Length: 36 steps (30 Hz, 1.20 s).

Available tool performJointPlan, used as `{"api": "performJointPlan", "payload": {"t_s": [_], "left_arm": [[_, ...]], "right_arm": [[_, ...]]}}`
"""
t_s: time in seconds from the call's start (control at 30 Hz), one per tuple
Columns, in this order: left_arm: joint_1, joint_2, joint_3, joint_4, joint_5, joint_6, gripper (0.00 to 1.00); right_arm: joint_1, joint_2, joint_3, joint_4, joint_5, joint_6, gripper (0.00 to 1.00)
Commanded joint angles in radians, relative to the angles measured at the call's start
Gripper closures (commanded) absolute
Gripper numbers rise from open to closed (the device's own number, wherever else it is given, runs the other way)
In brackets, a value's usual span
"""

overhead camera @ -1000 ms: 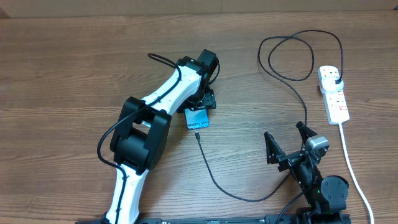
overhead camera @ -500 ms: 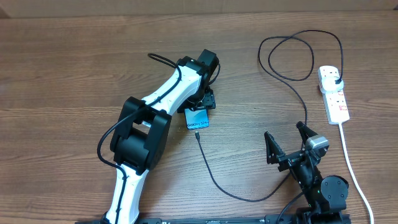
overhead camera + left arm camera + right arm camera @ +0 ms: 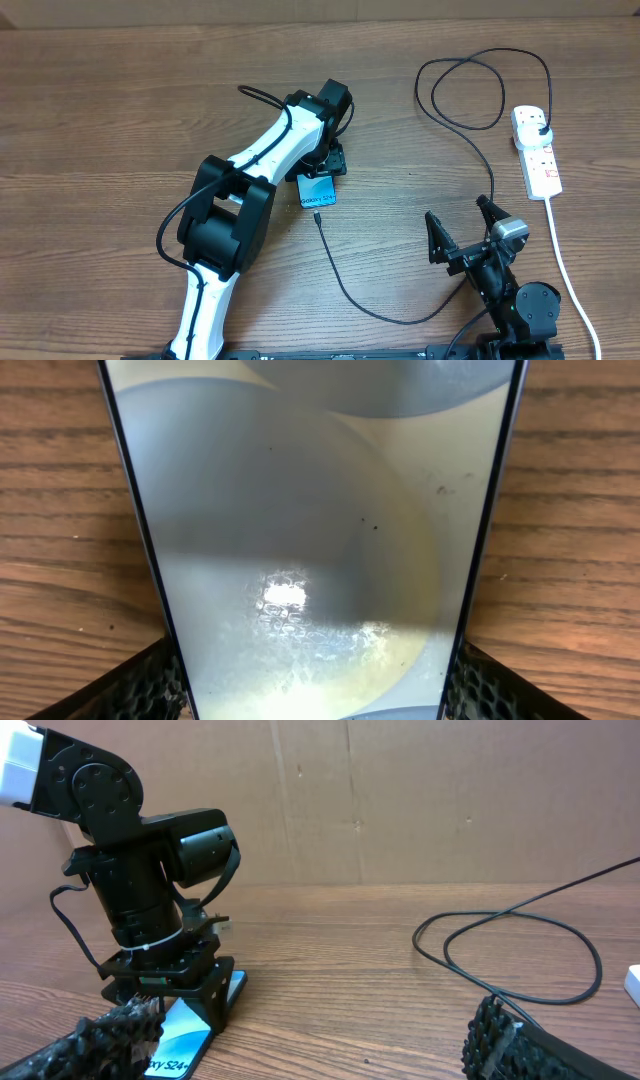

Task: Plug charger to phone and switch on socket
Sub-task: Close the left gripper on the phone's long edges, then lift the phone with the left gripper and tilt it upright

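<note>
Wooden table, phone half hidden under left gripper

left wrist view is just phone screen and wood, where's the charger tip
Observer: Overhead, the charger ends right at the phone's near end. I can't tell whether the tip is seated.
Operator: is the other end plugged in
Observer: Yes, its black plug sits in the socket over on the right.
Operator: and the right tool
Observer: The right tool is open and empty, on the right side, well away from the tip.
</note>
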Motion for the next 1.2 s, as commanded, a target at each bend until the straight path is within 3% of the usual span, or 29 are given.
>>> {"api": "performJointPlan", "payload": {"t_s": [0.0,0.3,0.77,0.97,1.17], "left_arm": [[0.000,0.069,-0.008,-0.036,0.002,-0.005,0.48],[0.007,0.069,0.148,-0.143,-0.007,0.003,0.62],[0.027,0.069,0.553,-0.416,0.002,0.048,0.85],[0.042,0.069,0.658,-0.510,0.100,0.051,0.96],[0.087,0.069,0.665,-0.586,0.218,0.051,0.96]], "right_arm": [[0.005,-0.002,-0.008,0.004,0.000,0.003,0.00],[0.005,-0.002,-0.008,0.004,0.000,0.003,0.00],[0.005,-0.002,-0.008,0.004,0.000,0.003,0.00],[0.005,-0.002,-0.008,0.004,0.000,0.003,0.00],[0.005,-0.002,-0.008,0.004,0.000,0.003,0.00]]}}
